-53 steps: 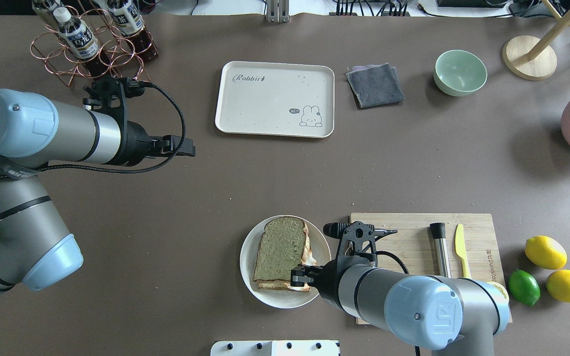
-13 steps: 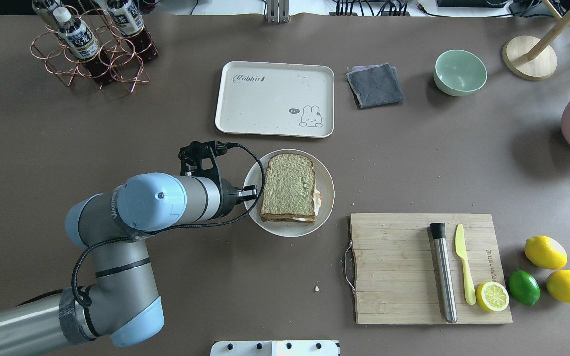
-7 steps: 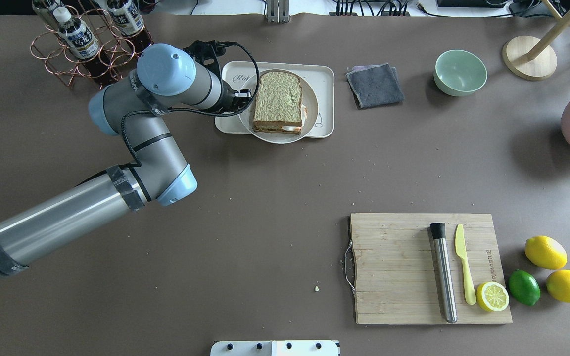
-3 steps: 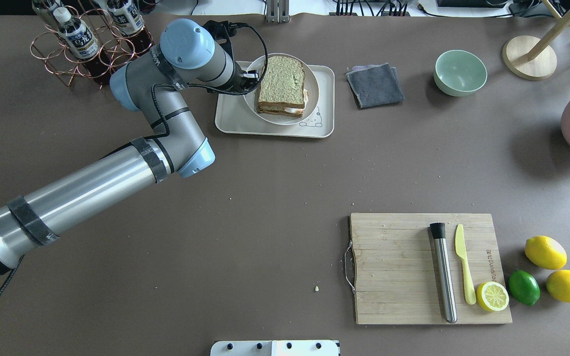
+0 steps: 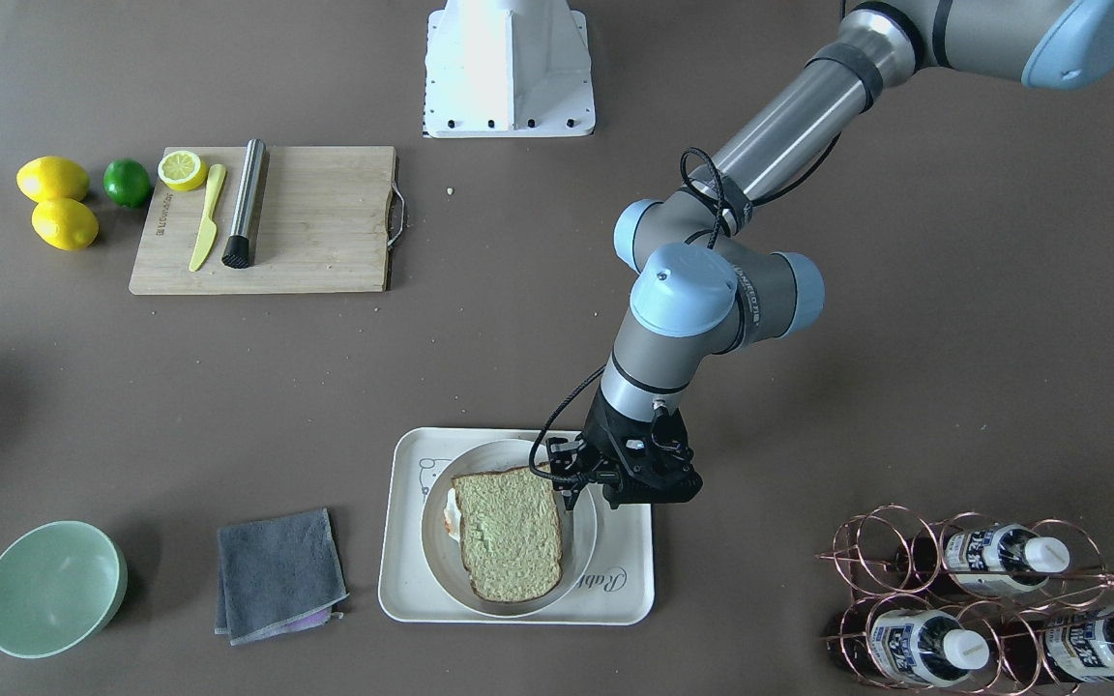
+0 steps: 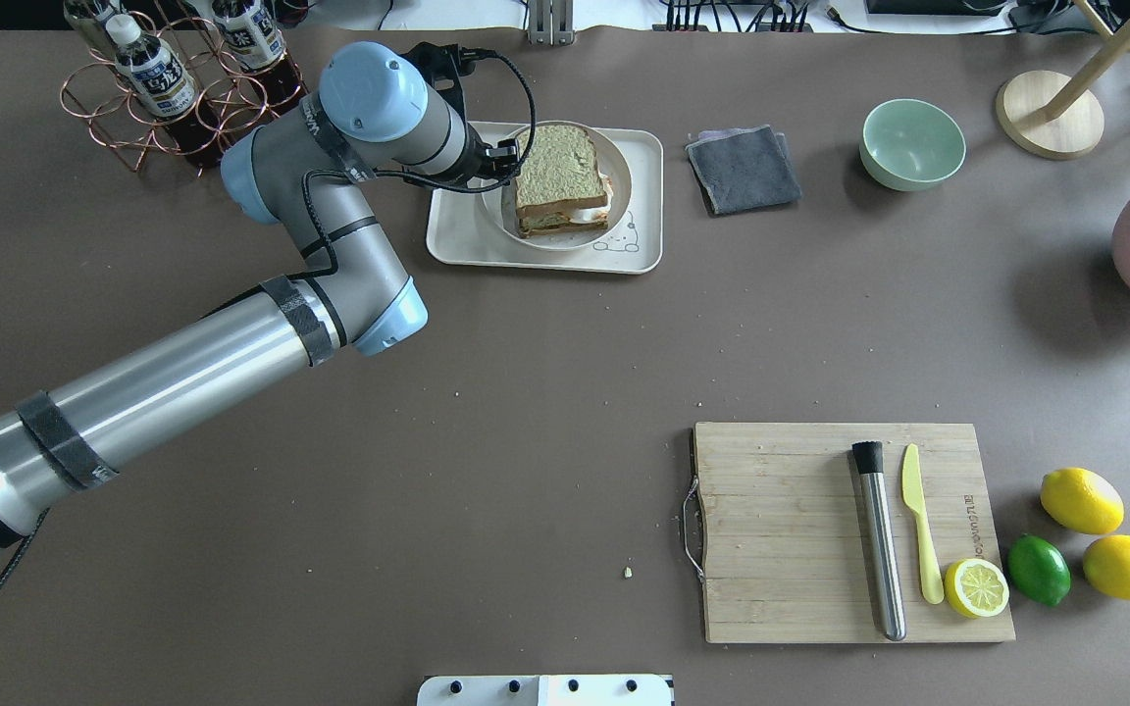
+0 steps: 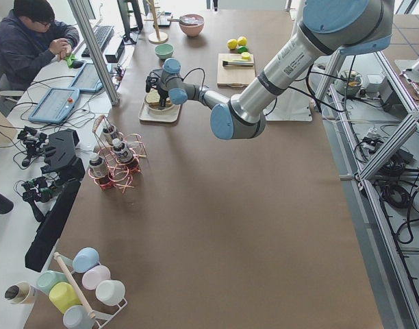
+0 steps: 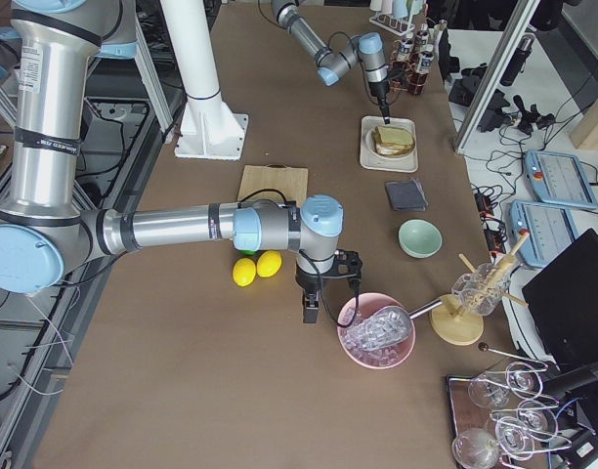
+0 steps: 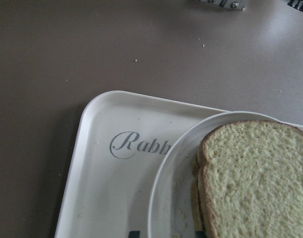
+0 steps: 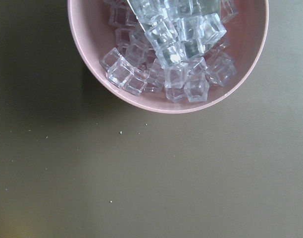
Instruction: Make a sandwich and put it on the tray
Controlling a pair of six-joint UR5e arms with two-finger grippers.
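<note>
At lower centre, the plate [image 5: 436,551] bearing the sandwich [image 5: 511,536] is being released at its rim by the left fingers [image 5: 569,483] over the tray [image 5: 402,580]. Whether the right fingers [image 8: 310,311] are open or closed cannot be told.

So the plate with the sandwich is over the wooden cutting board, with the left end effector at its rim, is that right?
Not quite. The plate with the sandwich is over the cream tray, not the cutting board, which lies well apart. The left end effector is indeed at the plate's rim. The overhead view shows this.
</note>
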